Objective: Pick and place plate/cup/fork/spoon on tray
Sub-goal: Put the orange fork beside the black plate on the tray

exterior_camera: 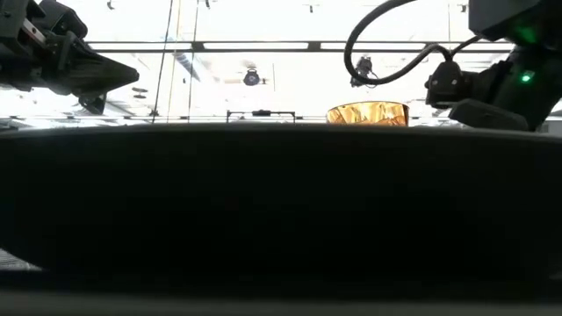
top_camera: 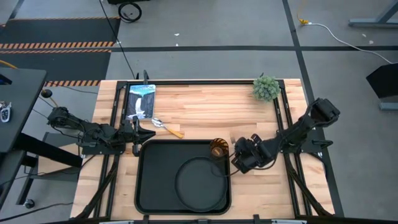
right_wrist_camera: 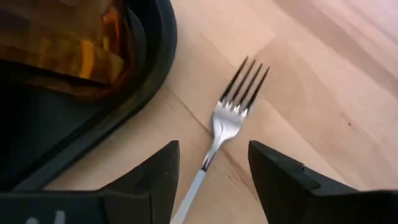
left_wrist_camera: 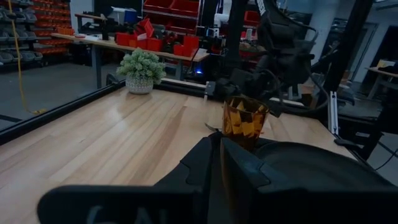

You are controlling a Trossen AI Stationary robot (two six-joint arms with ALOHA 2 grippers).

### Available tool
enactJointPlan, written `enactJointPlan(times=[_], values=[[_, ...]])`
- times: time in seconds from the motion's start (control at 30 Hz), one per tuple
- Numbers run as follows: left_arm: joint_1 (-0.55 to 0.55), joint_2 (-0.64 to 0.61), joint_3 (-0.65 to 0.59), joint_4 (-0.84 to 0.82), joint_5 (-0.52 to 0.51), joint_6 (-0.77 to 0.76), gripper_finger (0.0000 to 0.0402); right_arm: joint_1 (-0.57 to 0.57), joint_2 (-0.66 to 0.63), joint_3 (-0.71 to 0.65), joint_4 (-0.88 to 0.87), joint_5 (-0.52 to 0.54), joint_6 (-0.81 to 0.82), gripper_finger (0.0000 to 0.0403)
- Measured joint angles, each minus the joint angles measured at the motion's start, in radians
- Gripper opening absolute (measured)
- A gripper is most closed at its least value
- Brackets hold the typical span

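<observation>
The black tray point(top_camera: 149, 186) lies at the table's near middle with the round black plate point(top_camera: 186, 186) resting in it. The amber cup point(top_camera: 219, 149) stands upright in the tray's far right corner and also shows in the low view point(exterior_camera: 369, 114). The fork point(right_wrist_camera: 231, 112) lies flat on the wood just outside the tray's right rim. My right gripper point(right_wrist_camera: 214, 152) is open, with a finger on either side of the fork's slim handle and touching nothing. The spoon point(top_camera: 166, 127) lies on the wood beyond the tray's far left corner. My left gripper point(top_camera: 138, 134) is shut and empty by that corner.
A small potted plant point(top_camera: 266, 87) stands at the far right of the table. A blue-and-white card point(top_camera: 140, 101) lies at the far left. Black frame rails run along the table's left and right sides. Bare wood lies between the tray and the far edge.
</observation>
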Motion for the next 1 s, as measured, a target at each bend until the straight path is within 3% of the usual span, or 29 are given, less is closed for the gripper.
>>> enactJointPlan(times=[0.3,0.53,0.8,1.0], values=[[0.0,0.0,0.0,0.003,0.0,-0.013,0.0043,0.097,0.033,-0.056,0.057,0.183,0.085,0.0202],[0.0,0.001,0.0,0.008,0.0,-0.026,0.0043,0.136,0.121,-0.119,0.249,0.218,0.093,0.0202],[0.0,0.0,0.0,0.015,0.0,-0.027,0.0043,0.169,0.199,-0.101,0.245,0.284,0.171,0.0192],[0.0,0.0,0.0,0.015,0.0,-0.027,0.0043,0.18,0.176,-0.102,0.219,0.254,0.204,0.0148]])
